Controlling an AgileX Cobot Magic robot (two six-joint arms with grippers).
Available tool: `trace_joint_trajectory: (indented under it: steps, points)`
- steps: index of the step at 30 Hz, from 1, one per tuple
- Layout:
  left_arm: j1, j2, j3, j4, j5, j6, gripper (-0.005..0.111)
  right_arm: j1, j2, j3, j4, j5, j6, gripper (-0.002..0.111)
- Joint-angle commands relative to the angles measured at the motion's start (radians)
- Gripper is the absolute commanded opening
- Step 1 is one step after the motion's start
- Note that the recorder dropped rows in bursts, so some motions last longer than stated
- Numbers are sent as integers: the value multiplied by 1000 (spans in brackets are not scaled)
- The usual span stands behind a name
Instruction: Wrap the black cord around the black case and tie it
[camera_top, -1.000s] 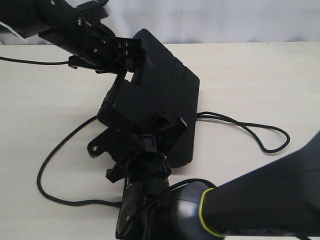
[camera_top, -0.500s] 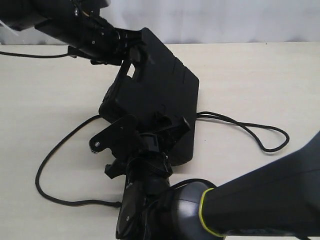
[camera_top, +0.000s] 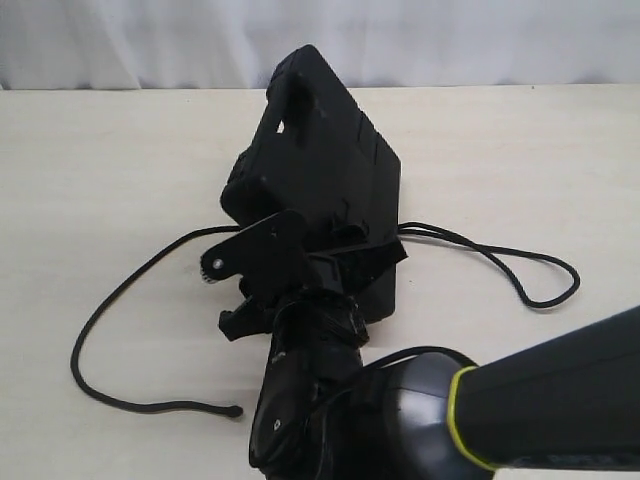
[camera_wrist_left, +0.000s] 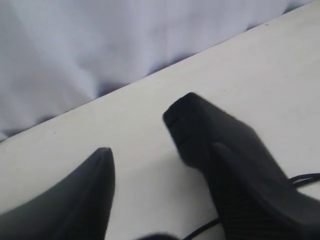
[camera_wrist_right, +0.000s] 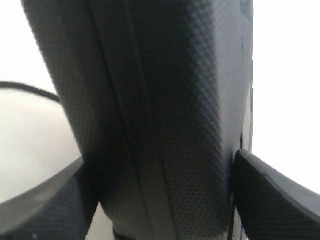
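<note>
The black case (camera_top: 320, 150) stands tilted up on the table, its far corner raised. My right gripper (camera_top: 332, 248) is shut on its near edge; the right wrist view shows the case (camera_wrist_right: 165, 100) filling the gap between both fingers (camera_wrist_right: 272, 195). The black cord (camera_top: 100, 312) passes under the case and lies in a loop on each side of it. One knotted end rests at the front left. My left gripper (camera_wrist_left: 160, 150) is out of the exterior view. In its wrist view it is open over bare table, with a thin stretch of cord (camera_wrist_left: 302, 177) beside one finger.
The right arm's bulky black body with a yellow-green ring (camera_top: 462, 420) fills the front right. A white curtain (camera_top: 450, 40) closes off the table's far edge. Bare beige table (camera_top: 520, 150) lies on both sides of the case.
My left gripper opened, let go of the case's handle end and left the exterior view. The case now tilts up more steeply in the right gripper. The cord's left loop shifted slightly.
</note>
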Motion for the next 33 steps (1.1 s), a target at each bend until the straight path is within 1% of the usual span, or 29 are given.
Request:
trace_joint_trajectory:
  steps: [1,5,7,11,17,20,23,30,33]
  points:
    - [-2,-22,-4,185,73,-111,54,-2,-65,1,-22,22,27,4]
    - [-2,-22,-4,242,124,-122,54,-2,-99,1,-22,22,27,4]
    - [-2,-27,-4,244,122,-134,54,-2,-112,-1,-22,16,27,4]
    - [-2,-43,-4,271,99,-193,54,-4,-117,-22,-22,-80,27,4]
    - [-2,-67,13,321,130,-204,54,-4,-119,-77,-22,-120,27,4]
    - [10,-90,45,369,120,-256,54,-8,-119,-103,-22,-186,27,4]
    - [31,-117,88,384,114,-279,54,-8,-115,-107,-22,-185,27,4]
    - [84,-193,237,384,10,-306,54,-13,-115,-107,-15,-219,27,4]
    - [87,-231,311,380,-45,-347,54,-34,-120,-116,62,-230,27,4]
